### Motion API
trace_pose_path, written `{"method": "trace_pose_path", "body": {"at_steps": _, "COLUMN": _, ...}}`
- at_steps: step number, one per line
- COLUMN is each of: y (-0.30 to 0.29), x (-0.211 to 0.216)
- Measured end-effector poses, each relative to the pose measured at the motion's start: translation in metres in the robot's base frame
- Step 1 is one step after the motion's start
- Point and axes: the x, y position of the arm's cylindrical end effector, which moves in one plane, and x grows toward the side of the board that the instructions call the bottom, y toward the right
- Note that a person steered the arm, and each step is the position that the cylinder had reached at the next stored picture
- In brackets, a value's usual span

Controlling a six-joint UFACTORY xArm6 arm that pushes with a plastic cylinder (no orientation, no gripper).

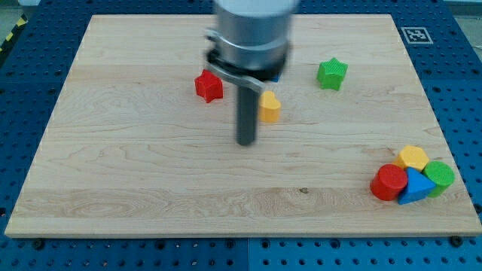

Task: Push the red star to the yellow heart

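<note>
The worktop [151, 181] is a pale wooden board with a fine grain running left to right, and it rests on a blue perforated base [22, 90]. A small black-and-white marker [413, 34] sits at the board's top right corner. Above the board hangs the arm's grey cylindrical body [252, 34], blurred, and from it comes down the straight dark rod. My tip [246, 142] touches the wood near the middle of the board. There are no fingers on this arm, so nothing is clenched or grasped; the rod is bare.

The red star [209, 86] is a small solid block with short blunt points and a matte surface. It lies in the upper middle of the board, up and to the view's left of my tip, and apart from it. The yellow heart [269, 107] lies just to the right of the rod, close to it, above my tip. The red star and the yellow heart are on opposite sides of the rod.

A green star [331, 74] lies further right, alone. In the bottom right corner is a tight group: a red cylinder [389, 183], a blue triangular block [416, 188], a yellow block [413, 157] and a green block [439, 175], all touching.
</note>
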Motion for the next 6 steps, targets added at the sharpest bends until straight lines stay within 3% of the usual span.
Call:
{"method": "trace_pose_path", "body": {"at_steps": 1, "y": -0.082, "x": -0.043}}
{"method": "trace_pose_path", "body": {"at_steps": 2, "y": -0.106, "x": -0.054}}
{"method": "trace_pose_path", "body": {"at_steps": 3, "y": -0.09, "x": -0.097}}
{"method": "trace_pose_path", "body": {"at_steps": 4, "y": -0.084, "x": -0.099}}
{"method": "trace_pose_path", "body": {"at_steps": 6, "y": -0.01, "x": -0.09}}
